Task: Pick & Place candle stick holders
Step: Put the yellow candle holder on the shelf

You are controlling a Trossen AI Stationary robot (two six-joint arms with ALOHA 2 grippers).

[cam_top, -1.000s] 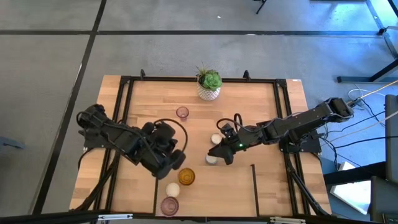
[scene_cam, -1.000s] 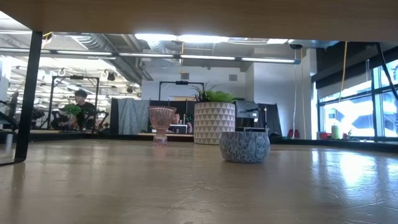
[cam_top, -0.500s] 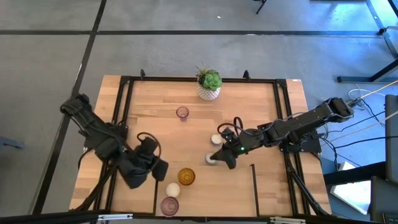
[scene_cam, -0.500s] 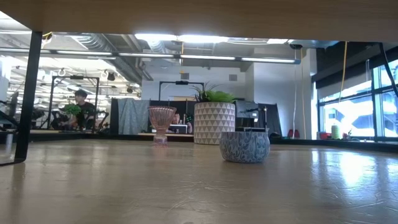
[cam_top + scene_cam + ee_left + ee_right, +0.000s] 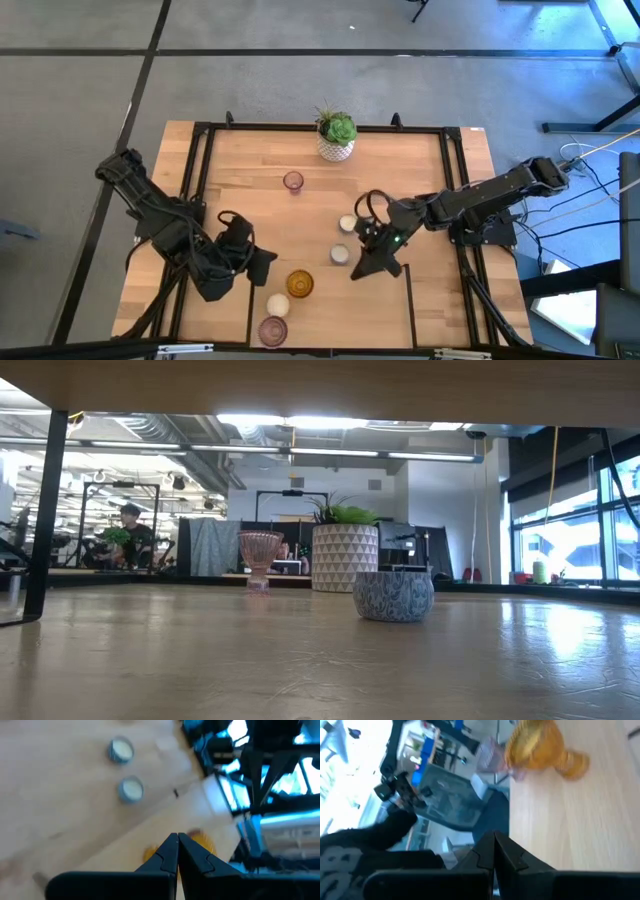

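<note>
Six candle stick holders stand on the wooden table. A pink glass one [image 5: 292,181] is near the plant pot. Two blue-grey ones [image 5: 348,223] [image 5: 340,254] stand mid-table. An amber one [image 5: 300,284], a cream one [image 5: 277,305] and a pink one [image 5: 272,330] stand near the front edge. My right gripper [image 5: 365,270] is shut and empty, just right of the nearer mid-table blue-grey holder. Its wrist view shows the amber holder [image 5: 540,745] ahead. My left gripper [image 5: 268,260] is shut and empty, left of the amber holder [image 5: 200,840].
A green plant in a white patterned pot [image 5: 336,137] stands at the table's far edge. A black frame [image 5: 200,150] runs around the tabletop. In the low view the far pink holder [image 5: 260,555], the pot [image 5: 345,555] and a blue-grey holder [image 5: 393,595] show; no gripper shows there.
My left arm has drawn back toward the table's left edge, away from the amber holder. My right gripper has moved from the mid-table blue-grey holder toward the near right and turned; the holder stays where it was.
</note>
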